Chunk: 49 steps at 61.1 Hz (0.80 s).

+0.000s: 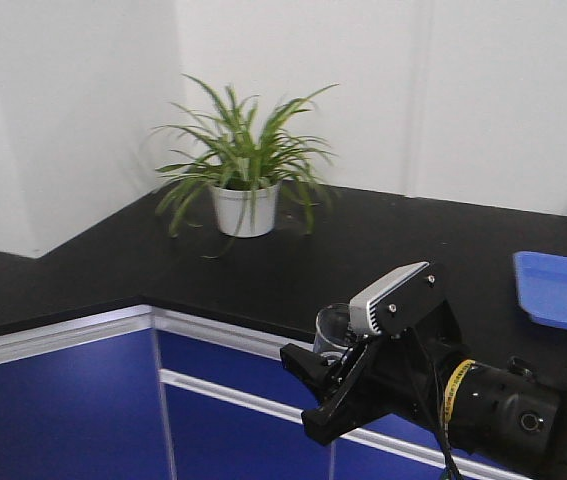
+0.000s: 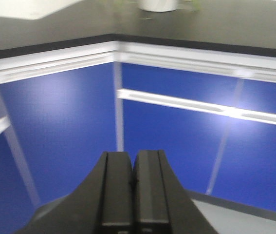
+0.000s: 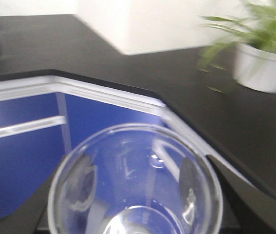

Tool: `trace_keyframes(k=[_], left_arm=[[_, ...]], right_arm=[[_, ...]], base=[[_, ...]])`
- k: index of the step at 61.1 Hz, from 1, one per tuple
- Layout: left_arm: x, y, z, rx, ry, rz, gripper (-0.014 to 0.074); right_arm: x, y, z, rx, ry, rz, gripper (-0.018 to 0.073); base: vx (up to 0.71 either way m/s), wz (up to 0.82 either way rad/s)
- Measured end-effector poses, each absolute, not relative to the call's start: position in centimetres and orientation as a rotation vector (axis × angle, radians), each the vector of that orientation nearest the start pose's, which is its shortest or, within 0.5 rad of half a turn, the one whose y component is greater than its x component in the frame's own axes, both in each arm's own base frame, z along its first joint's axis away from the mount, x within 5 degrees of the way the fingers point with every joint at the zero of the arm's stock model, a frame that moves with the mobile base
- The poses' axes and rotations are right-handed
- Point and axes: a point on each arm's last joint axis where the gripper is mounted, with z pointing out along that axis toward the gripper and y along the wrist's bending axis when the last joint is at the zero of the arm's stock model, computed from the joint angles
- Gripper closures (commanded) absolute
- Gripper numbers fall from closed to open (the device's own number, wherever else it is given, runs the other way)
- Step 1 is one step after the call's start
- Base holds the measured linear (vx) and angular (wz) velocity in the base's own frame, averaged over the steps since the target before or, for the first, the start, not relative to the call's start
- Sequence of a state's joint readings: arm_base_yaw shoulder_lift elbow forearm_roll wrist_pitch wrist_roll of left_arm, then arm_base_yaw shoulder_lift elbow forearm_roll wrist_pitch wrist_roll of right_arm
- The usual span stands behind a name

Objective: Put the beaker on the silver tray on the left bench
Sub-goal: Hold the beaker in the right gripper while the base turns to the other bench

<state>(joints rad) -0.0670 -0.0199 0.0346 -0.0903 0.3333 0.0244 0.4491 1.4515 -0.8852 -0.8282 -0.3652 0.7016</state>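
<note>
My right gripper [image 1: 321, 385] is shut on the small clear glass beaker [image 1: 333, 332] and holds it in the air in front of the bench's blue cabinet fronts. In the right wrist view the beaker [image 3: 135, 183] fills the lower middle, its round rim toward the camera, with a dark finger on each side. My left gripper [image 2: 133, 187] is shut and empty, its two fingers pressed together, facing the blue cabinet fronts low down. The black-topped bench [image 1: 293, 250] runs round a corner. The silver tray is out of view.
A potted green plant [image 1: 244, 180] in a white pot stands on the bench near the wall corner; it also shows in the right wrist view [image 3: 262, 66]. A bright blue tray [image 1: 561, 290] lies at the bench's right. White walls stand behind the bench.
</note>
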Motion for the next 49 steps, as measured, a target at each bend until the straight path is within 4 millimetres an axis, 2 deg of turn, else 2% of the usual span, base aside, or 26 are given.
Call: trace_keyframes(k=[49], left_arm=[[5.3,-0.63,17.26,0.026,1.832,-0.117,0.0595]], right_arm=[[28.05,16.17,29.22,-0.669,1.688,0.493,0.057]], base=[[-0.12,0.83]])
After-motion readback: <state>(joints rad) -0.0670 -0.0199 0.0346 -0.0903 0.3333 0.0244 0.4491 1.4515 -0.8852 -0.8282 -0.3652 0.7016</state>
